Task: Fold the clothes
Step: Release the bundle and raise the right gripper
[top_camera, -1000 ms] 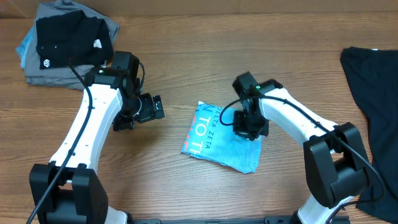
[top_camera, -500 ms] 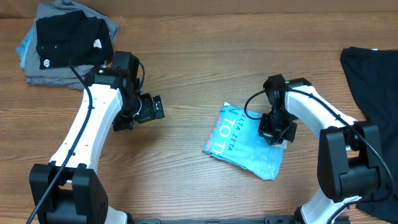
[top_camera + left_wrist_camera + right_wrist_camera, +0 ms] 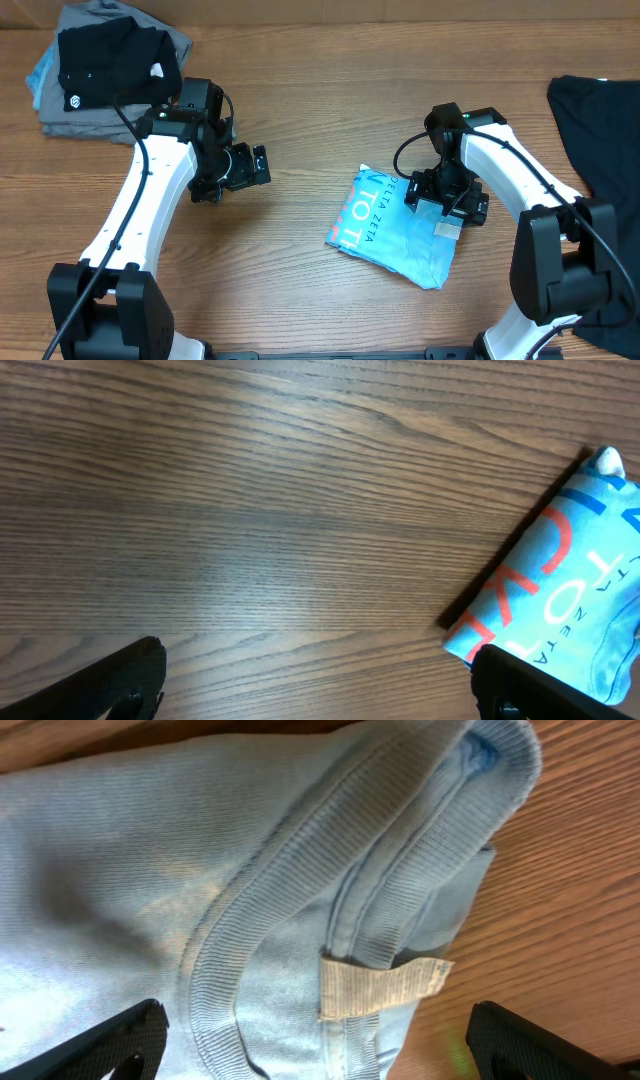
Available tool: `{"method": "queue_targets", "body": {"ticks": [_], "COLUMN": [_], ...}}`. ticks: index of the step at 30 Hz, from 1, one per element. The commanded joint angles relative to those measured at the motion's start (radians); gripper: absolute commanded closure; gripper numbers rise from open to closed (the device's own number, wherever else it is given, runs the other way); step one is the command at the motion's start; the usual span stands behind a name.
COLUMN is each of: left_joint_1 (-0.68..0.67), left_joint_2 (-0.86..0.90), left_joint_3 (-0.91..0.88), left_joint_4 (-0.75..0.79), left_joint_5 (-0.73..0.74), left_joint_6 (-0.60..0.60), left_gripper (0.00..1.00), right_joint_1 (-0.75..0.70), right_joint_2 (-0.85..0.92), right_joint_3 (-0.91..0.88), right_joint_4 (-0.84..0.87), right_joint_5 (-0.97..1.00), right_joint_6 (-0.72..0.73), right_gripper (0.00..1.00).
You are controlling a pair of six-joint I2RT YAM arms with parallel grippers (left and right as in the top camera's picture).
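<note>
Surface: a brown wooden table [image 3: 320, 80], the grain running from left to right.
Far left corner: a pile of grey garments [image 3: 60, 115], and on top a black shirt [image 3: 115, 55] with a small white logo, too small to read.
Left gripper [image 3: 258, 166]: it hangs over bare wood, left of the middle; the jaws are spread wide and grasp nothing.
Task's thing: the light blue T-shirt [image 3: 390, 235] lies folded, right of the middle and toward the near edge.
Writing: dark blue "ZETA" [image 3: 378, 215] and larger white letters "TOT" beside it; the left wrist view shows red-orange strokes [image 3: 545, 565] too.
Tag: a beige label [image 3: 385, 988] at the ribbed collar; its print cannot be read.
Right gripper [image 3: 450, 205]: over the shirt's right part, jaws released and wide apart.
Right edge: a dark garment [image 3: 595, 150].
Change: one second ago the shirt lay more to the left with the right jaws clenched; now they have opened.
</note>
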Motion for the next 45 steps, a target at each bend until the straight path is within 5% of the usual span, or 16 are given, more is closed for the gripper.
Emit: {"method": "queue_targets", "body": {"ticks": [1, 20, 45], "left_joint_1": [-0.004, -0.007, -0.007], "left_joint_2": [0.003, 0.003, 0.003], "left_joint_3": [0.0, 0.0, 0.0], "left_joint_4": [0.0, -0.008, -0.031], "left_joint_5": [0.017, 0.021, 0.021], "left_joint_6": [0.019, 0.019, 0.019], "left_gripper": [0.0, 0.0, 0.0], "right_joint_1": [0.0, 0.0, 0.0], "right_joint_2": [-0.003, -0.003, -0.003], "right_joint_3": [0.018, 0.018, 0.018], "right_joint_4": [0.024, 0.475, 0.5], "right_joint_5": [-0.027, -0.027, -0.027], "right_joint_6": [-0.003, -0.003, -0.003], "right_gripper": [0.0, 0.0, 0.0]}}
